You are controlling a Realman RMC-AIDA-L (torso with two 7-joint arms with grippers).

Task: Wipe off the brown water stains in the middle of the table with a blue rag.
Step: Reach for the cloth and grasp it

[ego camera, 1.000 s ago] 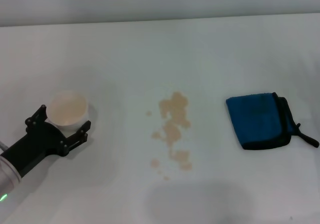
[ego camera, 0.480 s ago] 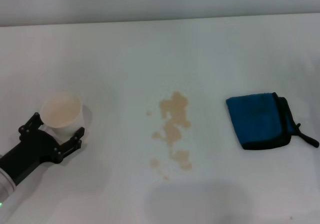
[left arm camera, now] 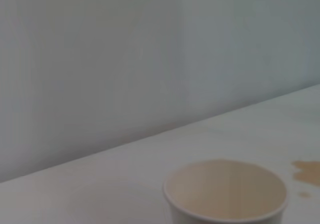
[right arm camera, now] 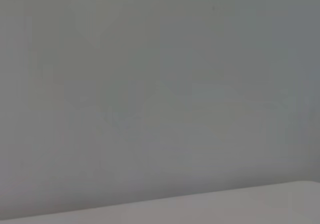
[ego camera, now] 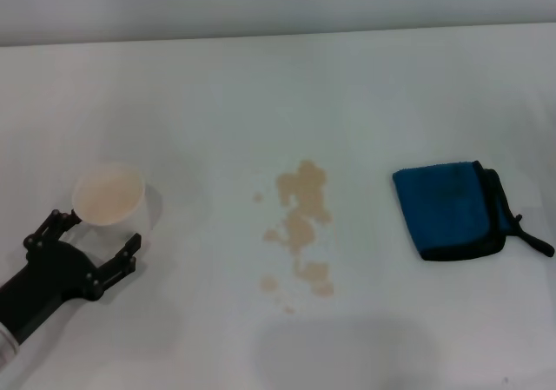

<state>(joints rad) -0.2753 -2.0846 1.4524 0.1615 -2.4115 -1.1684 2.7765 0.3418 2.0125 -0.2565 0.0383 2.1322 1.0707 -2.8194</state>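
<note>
The left gripper (ego camera: 91, 249) sits at the near left corner of the table (ego camera: 365, 86), fingers spread apart and holding nothing, with the white cup (ego camera: 108, 195) standing upright just beyond its fingertips and free of them. Farther in, at mid-table, the brown water stains (ego camera: 300, 225) form a scattered cluster of blotches and droplets running from near to far. To the right of the stains, well apart from them, the blue rag (ego camera: 447, 209) lies folded flat, its black loop tag pointing toward the right edge. The right gripper is not in view; its wrist camera shows only the wall and a strip of tabletop. The rag is not yet picked up. For the pending step, grasp the rag across its folded body rather than the tag, press it flat, and sweep over the full length of the cluster, including the outlying droplets.
</note>
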